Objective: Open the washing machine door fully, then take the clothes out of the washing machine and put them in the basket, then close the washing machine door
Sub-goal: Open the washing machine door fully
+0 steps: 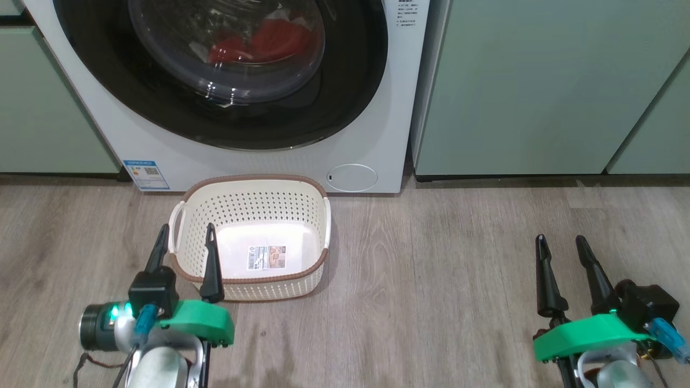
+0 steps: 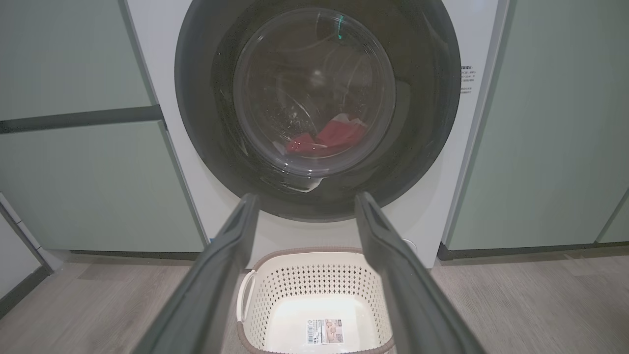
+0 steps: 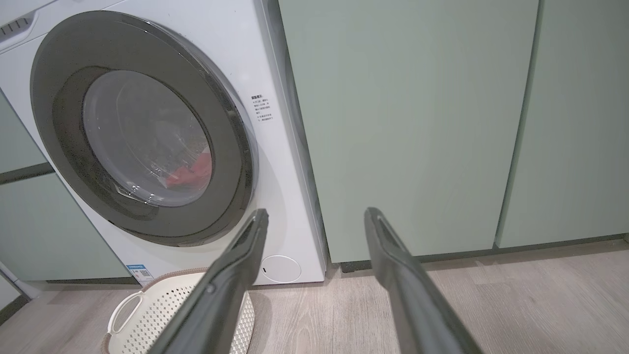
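Presently, head view, washing machine: white front-loader at the top of the frame, left of centre, with pale green cabinets on either side.
Head view, washing machine door: closed flat against the front; black rim, bulging clear window.
Head view, clothes: red fabric with a little white, seen through the window inside the drum, top centre.
Head view, basket: on the floor just in front of the machine, lower centre-left; a label lies on its base.
Head view, left hand: lower left, fingers spread apart, gripping nothing; its tips overlap the basket's left end in the frame.
Head view, right hand: lower right, fingers spread apart, gripping nothing, over the floor well apart from the basket.
Left wrist view, fingers: apart, rising from the bottom edge; the basket shows between them at bottom centre, the closed door above, red clothes low in the window.
Right wrist view, fingers: apart; closed door at upper left, basket at lower left corner, cabinets on the right.
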Motion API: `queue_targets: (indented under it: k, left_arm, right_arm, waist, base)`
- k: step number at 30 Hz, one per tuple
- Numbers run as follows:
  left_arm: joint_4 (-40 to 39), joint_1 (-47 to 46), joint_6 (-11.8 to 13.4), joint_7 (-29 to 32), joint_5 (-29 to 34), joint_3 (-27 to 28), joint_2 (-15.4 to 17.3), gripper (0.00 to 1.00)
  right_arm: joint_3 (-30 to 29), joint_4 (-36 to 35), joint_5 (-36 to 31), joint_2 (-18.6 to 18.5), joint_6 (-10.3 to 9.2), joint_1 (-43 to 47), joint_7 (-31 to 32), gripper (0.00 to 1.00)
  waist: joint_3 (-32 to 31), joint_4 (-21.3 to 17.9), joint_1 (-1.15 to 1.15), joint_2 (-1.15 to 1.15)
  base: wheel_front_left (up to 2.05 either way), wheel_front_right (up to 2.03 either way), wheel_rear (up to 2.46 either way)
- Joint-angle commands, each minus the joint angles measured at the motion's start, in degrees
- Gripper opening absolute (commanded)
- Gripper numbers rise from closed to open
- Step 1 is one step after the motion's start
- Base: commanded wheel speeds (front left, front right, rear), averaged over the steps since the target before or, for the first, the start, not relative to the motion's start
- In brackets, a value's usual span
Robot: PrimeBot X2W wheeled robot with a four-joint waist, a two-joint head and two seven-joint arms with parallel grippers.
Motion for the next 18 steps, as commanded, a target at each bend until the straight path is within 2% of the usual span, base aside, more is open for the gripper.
queue_targets:
  k: [1, 9, 10, 11, 12, 18]
  left_arm:
    - [-1.5, -2.9, -0.2, -0.5, -0.3, 1.9, 0.2, 1.0]
    - [-1.1, -2.9, -0.3, -0.5, -1.2, 1.7, 0.1, 1.0]
    - [-1.0, -2.9, -0.3, -0.5, -1.3, 1.6, 0.1, 1.0]
    - [-1.0, -2.9, -0.4, -0.5, -1.4, 1.6, 0.1, 1.0]
    - [-0.9, -2.9, -0.4, -0.5, -1.5, 1.5, 0.1, 1.0]
    - [-0.9, -3.0, -0.8, -0.5, -2.4, 0.7, 0.1, 1.0]
  right_arm:
    - [1.5, -1.5, 0.4, -0.1, -0.04, -2.1, -0.5, 1.0]
    - [1.3, -1.1, 1.8, -0.1, -0.04, -2.9, -0.5, 1.0]
    - [1.3, -0.8, 2.7, -0.1, -0.04, -3.0, -0.5, 0.7]
    - [1.0, -0.3, 4.4, -0.1, -0.04, -3.2, -0.5, 0.16]
    - [0.5, 0.2, 6.6, -0.1, -0.04, -3.5, -0.5, 0.0]
    - [0.0, 4.9, 20.4, -0.1, -0.04, -8.8, -0.5, 0.0]
  waist:
    - [0.0, 0.0, 0.0, 0.0]
    - [0.1, 0.2, 0.0, 0.0]
    - [0.1, 0.2, 0.0, 0.0]
    - [0.2, 0.3, 0.0, 0.0]
    - [0.3, 0.4, 0.0, 0.0]
    - [2.2, 1.2, 0.0, 0.0]
  base:
    - [0.0, 0.0, 0.0]
    - [0.0, 0.0, 0.0]
    - [0.0, 0.0, 0.0]
    - [0.0, 0.0, 0.0]
    - [0.0, 0.0, 0.0]
    - [0.0, 0.0, 0.0]
